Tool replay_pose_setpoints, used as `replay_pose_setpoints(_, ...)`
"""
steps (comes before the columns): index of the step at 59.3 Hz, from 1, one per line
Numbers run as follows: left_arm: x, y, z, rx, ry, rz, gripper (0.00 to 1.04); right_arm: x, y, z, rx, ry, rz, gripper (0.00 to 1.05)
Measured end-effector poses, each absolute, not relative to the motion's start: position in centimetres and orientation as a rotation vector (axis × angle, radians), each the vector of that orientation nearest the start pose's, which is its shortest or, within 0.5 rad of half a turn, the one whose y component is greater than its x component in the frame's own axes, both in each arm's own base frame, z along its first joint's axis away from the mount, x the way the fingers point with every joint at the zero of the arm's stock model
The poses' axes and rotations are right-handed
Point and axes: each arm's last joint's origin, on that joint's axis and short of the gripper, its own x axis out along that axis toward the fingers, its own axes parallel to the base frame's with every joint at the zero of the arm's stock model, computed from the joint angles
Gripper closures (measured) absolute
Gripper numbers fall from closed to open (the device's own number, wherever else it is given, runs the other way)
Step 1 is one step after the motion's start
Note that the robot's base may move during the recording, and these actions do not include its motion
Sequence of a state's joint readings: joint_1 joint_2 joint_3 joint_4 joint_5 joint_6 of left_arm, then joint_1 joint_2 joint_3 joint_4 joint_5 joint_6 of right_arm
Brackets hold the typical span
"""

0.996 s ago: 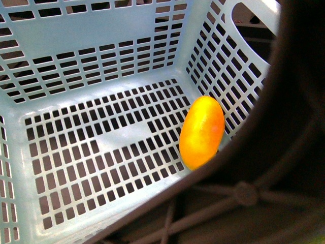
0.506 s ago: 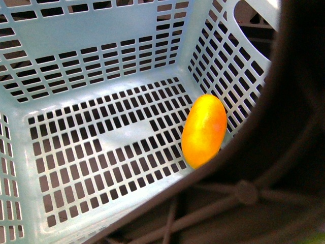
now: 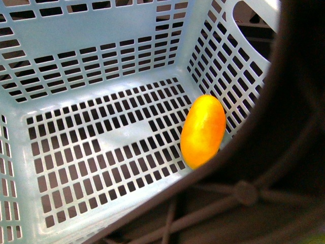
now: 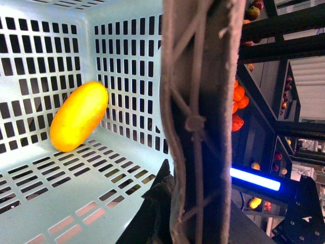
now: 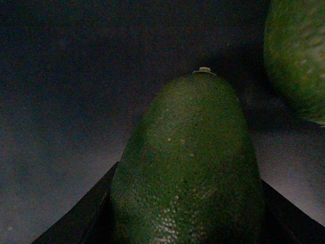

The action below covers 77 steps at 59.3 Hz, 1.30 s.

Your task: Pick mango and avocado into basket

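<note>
The light turquoise basket [image 3: 101, 35] fills the front view, and the yellow-orange mango [image 3: 203, 131] lies on its slotted floor against the right wall. The mango [image 4: 78, 116] also shows in the left wrist view, inside the basket [image 4: 127, 76]. My left gripper [image 4: 175, 208] is shut on the basket's brown handle [image 4: 195, 122], which also crosses the front view's lower right as the handle [image 3: 244, 195]. In the dim right wrist view, my right gripper [image 5: 185, 223] is shut on the dark green, bumpy avocado [image 5: 188, 168], its dark fingers [image 5: 84, 216] at either side.
A second green fruit [image 5: 297, 56] lies close beside the held avocado. Behind the basket in the left wrist view stands a dark shelf rack with orange fruits [image 4: 237, 101] and a blue light strip [image 4: 254, 179].
The basket and the mango sit in essentially the same place in the front view as before. Nothing has visibly changed.
</note>
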<state>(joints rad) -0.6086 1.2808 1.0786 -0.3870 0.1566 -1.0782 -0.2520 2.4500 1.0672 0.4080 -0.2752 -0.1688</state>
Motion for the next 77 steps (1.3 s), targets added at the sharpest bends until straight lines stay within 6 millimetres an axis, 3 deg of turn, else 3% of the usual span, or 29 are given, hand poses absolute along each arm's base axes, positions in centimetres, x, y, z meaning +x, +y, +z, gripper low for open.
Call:
replay_pose_setpoints(21,22.4,-16.2,31.3,-0.859,0.916,-0.347,0.98,33.5,-6.3,8.3,0.093,0.636,0.299,0.48)
replay_pose_setpoints(32,22.4,-16.2,31.3,-0.859,0.916,-0.347,0.98,30.3,-3.9,13.8,0.103,0.534,0.415,0.48)
replay_pose_setpoints(46,22.4,-16.2,31.3,-0.859,0.916,-0.347,0.98,26.0,0.6,23.8,0.111,0.279,0.549,0.48)
replay_pose_setpoints(58,22.4,-16.2,31.3,-0.859,0.916,-0.347,0.98,25.4,4.2,25.8,0.116,0.239,0.628,0.48)
replay_pose_setpoints(63,22.4,-16.2,31.3,-0.859,0.916,-0.347,0.98,25.1,7.0,25.8,0.108,0.249,0.691,0.48)
replay_pose_setpoints(77,22.4,-16.2,31.3,-0.859,0.916,-0.347,0.98,25.4,11.2,25.5,0.112,0.254,0.766,0.48)
